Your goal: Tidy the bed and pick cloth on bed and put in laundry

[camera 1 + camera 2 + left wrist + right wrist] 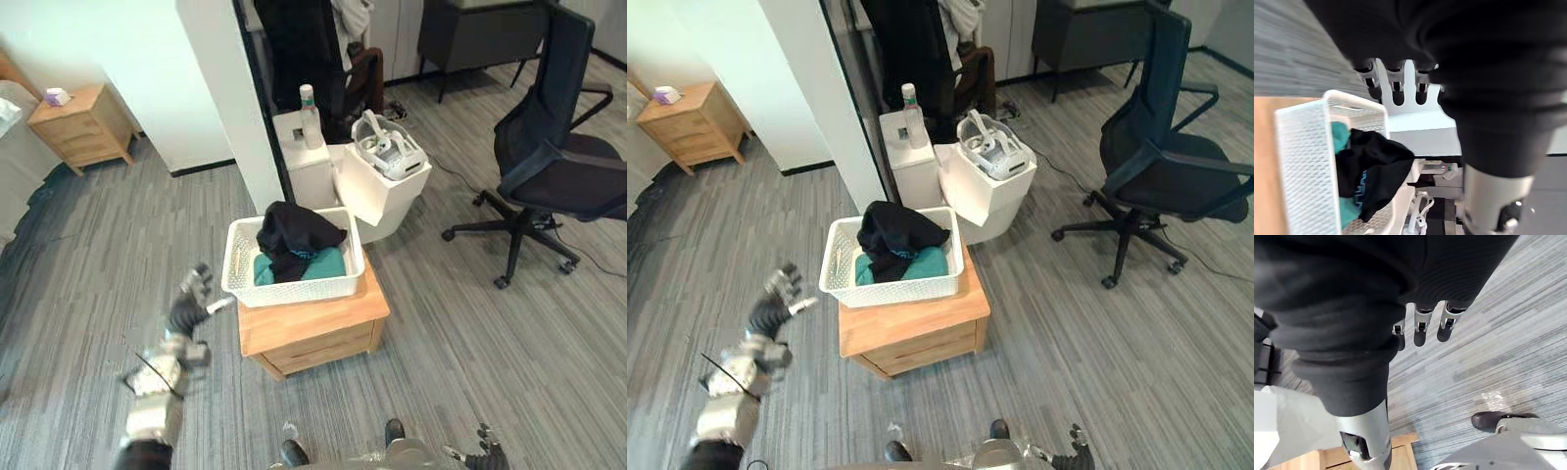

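Observation:
A white perforated laundry basket [238,279] stands on a low wooden cabinet [313,325]. Inside it a black cloth [294,235] is heaped over a teal cloth [328,264]; the left wrist view shows the same black cloth [1374,166] and basket [1303,161]. My left hand [186,304] hangs to the left of the basket, apart from it, with straight fingers [1396,85] and nothing in them. Low at the front right my right hand [487,452] is down over the carpet, its fingers [1420,328] relaxed and empty.
Behind the basket stand a white bin [387,191] with a headset on top and a white unit [306,157] with a bottle. A black office chair [549,147] is at the right, a wooden nightstand [83,127] far left, a white wall corner [211,88] between.

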Tool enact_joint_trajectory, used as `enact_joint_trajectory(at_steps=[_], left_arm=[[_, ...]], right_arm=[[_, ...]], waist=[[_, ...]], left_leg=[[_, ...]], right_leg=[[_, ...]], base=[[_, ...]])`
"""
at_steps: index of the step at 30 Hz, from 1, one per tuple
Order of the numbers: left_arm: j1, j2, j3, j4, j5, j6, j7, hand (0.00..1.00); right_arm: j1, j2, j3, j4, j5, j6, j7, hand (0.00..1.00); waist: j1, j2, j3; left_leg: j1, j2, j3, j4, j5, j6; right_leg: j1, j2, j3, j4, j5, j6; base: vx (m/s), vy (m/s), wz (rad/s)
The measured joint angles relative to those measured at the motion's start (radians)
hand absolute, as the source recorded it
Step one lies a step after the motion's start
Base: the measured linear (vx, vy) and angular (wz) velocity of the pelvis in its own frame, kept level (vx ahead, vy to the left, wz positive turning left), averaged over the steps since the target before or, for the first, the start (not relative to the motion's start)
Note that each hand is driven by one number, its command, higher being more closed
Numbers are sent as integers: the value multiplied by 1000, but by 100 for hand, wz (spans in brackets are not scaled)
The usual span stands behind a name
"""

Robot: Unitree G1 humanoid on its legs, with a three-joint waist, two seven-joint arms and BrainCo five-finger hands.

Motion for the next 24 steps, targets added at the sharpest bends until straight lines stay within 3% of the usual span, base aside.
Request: enact_joint_trajectory(at_steps=[3,7,12,19,20,24], left_arm=[[11,-44,-12,120,2,9,24,0],[31,-76,5,302,6,28,25,0],[77,-109,89,531,13,25,76,0],[87,-139,156,563,14,28,94,0],[68,-178,179,611,15,26,113,0],[68,-178,179,611,15,26,113,0]], right_arm=[[-26,0,36,0,40,-12,55,0],[-53,2,51,29,79,-7,104,0],[-120,2,57,150,149,35,140,0],[-137,2,61,203,182,73,138,0],[-171,2,74,238,182,80,117,0],[-171,2,74,238,182,80,117,0]], waist=[[22,-1,-11],[26,-7,-20],[57,-24,-28],[71,-27,-27],[75,-34,-29],[75,-34,-29]], left_leg=[[8,-1,-7,0,-1,1],[17,-4,-24,0,-2,2],[34,-2,-20,0,-9,-6],[74,-3,-10,0,-14,-11],[72,-6,-17,0,-22,-10],[72,-6,-17,0,-22,-10]], right_leg=[[13,1,-3,-9,0,0],[39,0,-24,-18,-4,5],[49,2,-10,-17,-2,0],[78,1,0,-16,-9,2],[79,-1,-2,-18,-17,12],[79,-1,-2,-18,-17,11]], base=[[7,2,3],[43,-3,14],[40,-4,-8],[6,-1,-4],[0,0,0],[0,0,0]])
